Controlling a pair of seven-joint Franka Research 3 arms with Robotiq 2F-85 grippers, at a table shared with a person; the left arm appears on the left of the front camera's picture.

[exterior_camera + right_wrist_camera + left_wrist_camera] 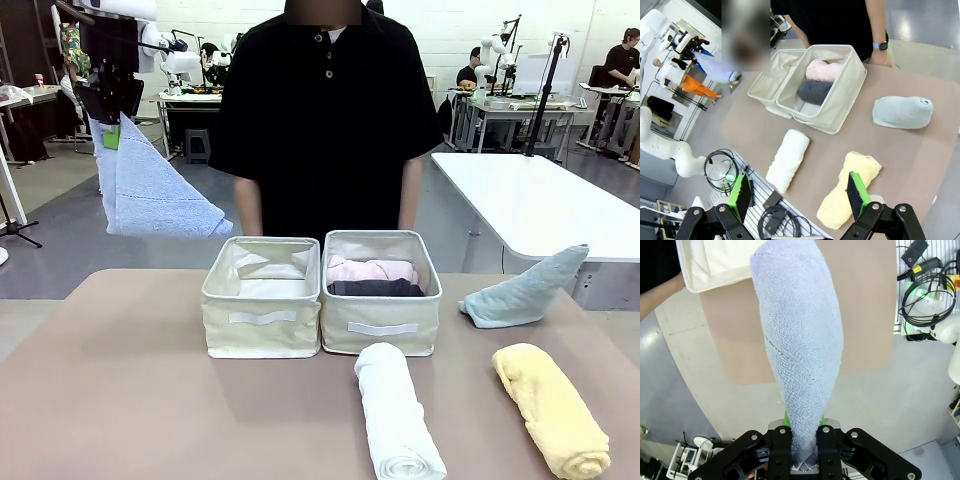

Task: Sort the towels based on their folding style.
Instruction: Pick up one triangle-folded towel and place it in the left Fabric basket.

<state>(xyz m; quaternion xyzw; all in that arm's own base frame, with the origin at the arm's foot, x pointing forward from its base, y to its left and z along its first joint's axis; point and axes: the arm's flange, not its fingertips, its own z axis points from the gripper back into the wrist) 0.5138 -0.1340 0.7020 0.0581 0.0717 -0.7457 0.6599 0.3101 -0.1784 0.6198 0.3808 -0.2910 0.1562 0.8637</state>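
High above the table's left edge my left gripper [108, 128] is shut on the lavender-blue towel [150, 195], which hangs down from it as a wedge; the left wrist view shows the same lavender-blue towel [800, 340] dangling from the gripper [802, 442]. The pink towel [370, 269] and dark grey towel [375, 288] lie rolled in the right bin [380, 325]. The white roll [398, 423] and yellow roll [550, 408] rest on the near table. The pale teal wedge [525, 290] sits at the right. My right gripper [797, 192] is open, high off to the right, pointing slantwise toward the table.
Two beige fabric bins stand side by side mid-table; the left bin [262, 325] holds nothing. A person in a black shirt [320, 120] stands right behind them, hands near the bins' far side. A white table [540, 205] is at the back right.
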